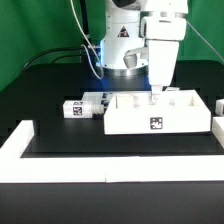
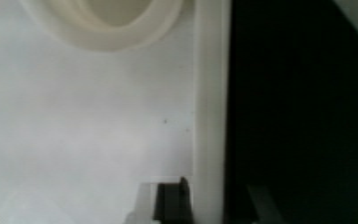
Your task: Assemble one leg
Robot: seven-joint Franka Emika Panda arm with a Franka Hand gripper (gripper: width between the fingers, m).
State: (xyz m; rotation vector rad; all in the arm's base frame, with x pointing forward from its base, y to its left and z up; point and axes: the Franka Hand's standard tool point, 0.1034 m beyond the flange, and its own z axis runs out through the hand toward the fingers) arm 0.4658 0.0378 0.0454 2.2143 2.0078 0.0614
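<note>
Hanging low over the panel (image 1: 160,118), the hand (image 1: 160,90) is clenched. The leg (image 1: 88,104) lies on the black tabletop (image 1: 60,135) at nine o'clock from the panel, just beside its end, with others alike. The wrist view shows a round hole (image 2: 98,16) in the panel's face. Doing this step well likely means keeping hold of the panel by its edge and sliding it squarely into the white frame's corner.
</note>
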